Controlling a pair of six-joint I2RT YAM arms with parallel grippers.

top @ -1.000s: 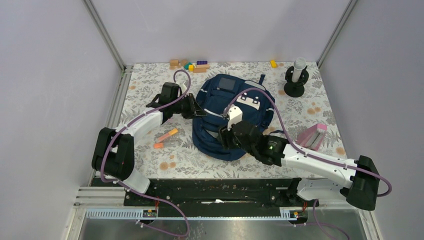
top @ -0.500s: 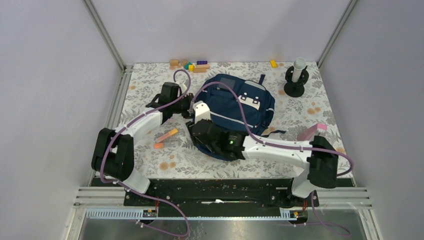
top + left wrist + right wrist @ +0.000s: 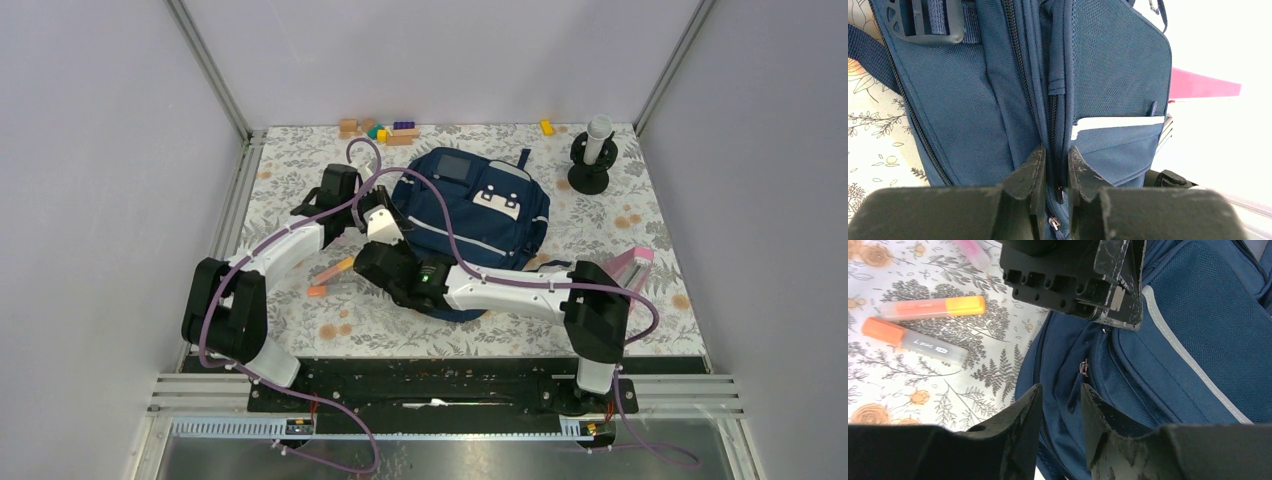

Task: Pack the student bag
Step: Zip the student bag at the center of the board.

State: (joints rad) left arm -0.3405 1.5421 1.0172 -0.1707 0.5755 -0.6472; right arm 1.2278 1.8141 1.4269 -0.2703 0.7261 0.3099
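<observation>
The navy student bag (image 3: 480, 215) lies flat in the middle of the table. My left gripper (image 3: 376, 212) is at its left edge. In the left wrist view it is shut (image 3: 1055, 162) on a fold of bag fabric (image 3: 1108, 70) beside a zipper. My right gripper (image 3: 386, 252) reaches across to the same edge, just in front of the left one. In the right wrist view its jaws (image 3: 1060, 392) stand open around a zipper pull (image 3: 1083, 367) on the bag (image 3: 1208, 330) without touching it. The left gripper (image 3: 1073, 275) shows just ahead.
Two orange markers (image 3: 331, 276) lie left of the bag, also in the right wrist view (image 3: 930, 307). Wooden blocks (image 3: 380, 130) and a yellow block (image 3: 547, 127) sit at the back. A black stand with a grey cylinder (image 3: 592, 155) is back right. A pink case (image 3: 628, 268) is on the right.
My right arm has swung left across the bag's near side to its left edge beside the left gripper. The left arm has not moved.
</observation>
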